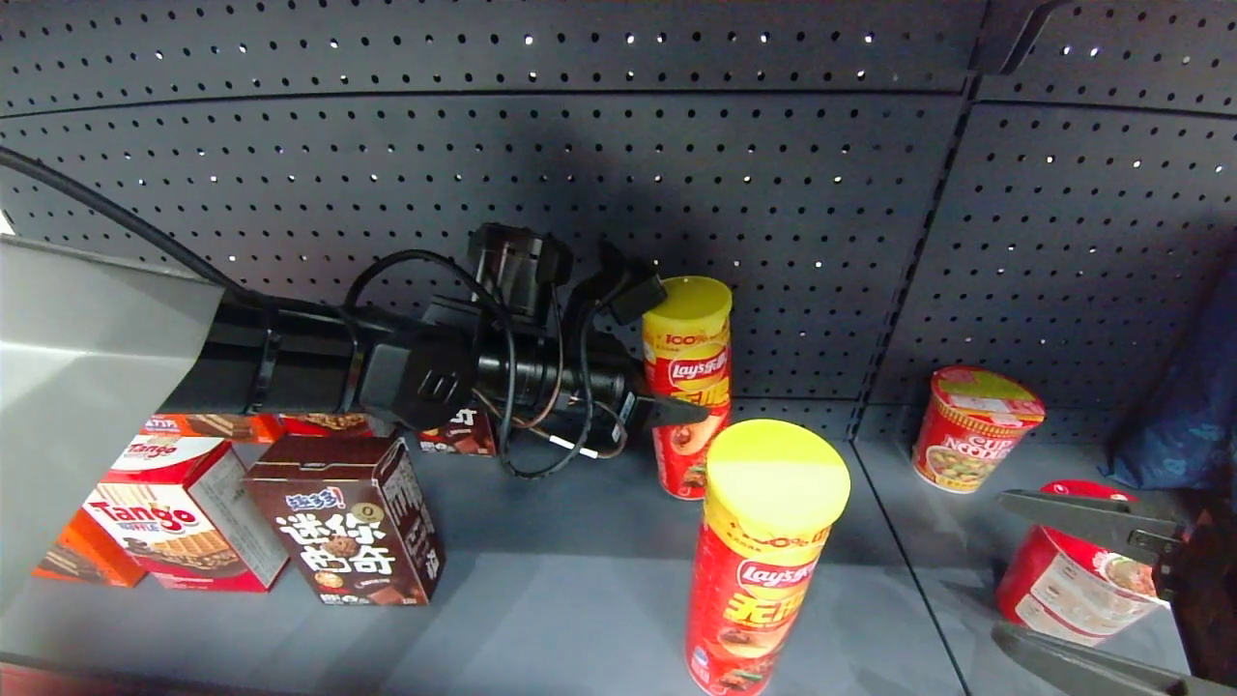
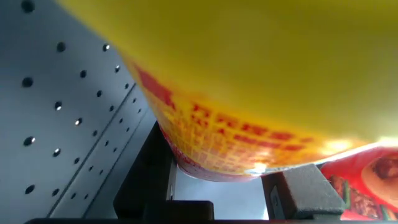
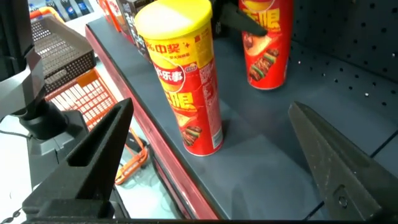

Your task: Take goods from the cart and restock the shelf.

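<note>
Left wrist view crops the yellow-lidded red chip tube (image 2: 249, 81) our left gripper (image 1: 681, 411) clamps; right gripper (image 1: 1005, 565) gapes over grey metal shelf (image 1: 541, 580).

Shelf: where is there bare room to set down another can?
Widest bare shelf: between the brown box and the front can. A narrower strip separates that can from the noodle cups. Crowded: the left-end boxes, and the left tool around the back can.
</note>
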Robot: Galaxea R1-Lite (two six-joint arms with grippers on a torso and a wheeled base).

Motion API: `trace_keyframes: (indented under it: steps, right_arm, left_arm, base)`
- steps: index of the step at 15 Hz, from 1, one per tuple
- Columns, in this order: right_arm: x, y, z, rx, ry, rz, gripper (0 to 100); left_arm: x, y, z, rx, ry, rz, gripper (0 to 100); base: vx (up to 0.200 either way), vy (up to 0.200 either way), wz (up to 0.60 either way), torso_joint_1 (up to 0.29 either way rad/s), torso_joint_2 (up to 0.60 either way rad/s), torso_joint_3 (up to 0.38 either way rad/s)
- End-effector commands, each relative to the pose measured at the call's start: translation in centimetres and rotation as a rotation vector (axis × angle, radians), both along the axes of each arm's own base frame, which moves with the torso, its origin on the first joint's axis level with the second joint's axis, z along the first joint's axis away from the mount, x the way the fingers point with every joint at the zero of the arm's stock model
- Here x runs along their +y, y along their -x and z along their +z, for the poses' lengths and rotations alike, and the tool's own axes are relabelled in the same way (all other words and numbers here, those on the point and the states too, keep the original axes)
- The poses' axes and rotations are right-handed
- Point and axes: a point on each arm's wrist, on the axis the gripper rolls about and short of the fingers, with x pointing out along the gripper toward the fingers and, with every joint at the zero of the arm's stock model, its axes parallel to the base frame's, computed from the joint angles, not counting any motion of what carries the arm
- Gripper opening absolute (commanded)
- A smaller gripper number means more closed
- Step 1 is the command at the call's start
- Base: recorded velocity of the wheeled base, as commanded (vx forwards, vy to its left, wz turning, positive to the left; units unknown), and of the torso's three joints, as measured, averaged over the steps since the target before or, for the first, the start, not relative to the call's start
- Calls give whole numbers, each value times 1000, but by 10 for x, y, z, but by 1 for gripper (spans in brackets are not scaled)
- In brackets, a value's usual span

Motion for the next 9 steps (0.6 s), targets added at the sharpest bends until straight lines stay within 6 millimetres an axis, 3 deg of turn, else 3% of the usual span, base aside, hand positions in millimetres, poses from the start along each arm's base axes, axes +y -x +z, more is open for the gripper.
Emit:
trace_keyframes:
  steps: [1,9]
  right_arm:
    - [-1,1,-1,0,-1,0,100]
    - [-2,3,-3,2,1,2,100]
  left_arm:
    - [-4,0,-5,8,-5,-6,0]
    - [-12,-3,-11,15,-9,-20,0]
  base:
    - [0,0,0,0,0,0]
    - [0,0,0,0,0,0]
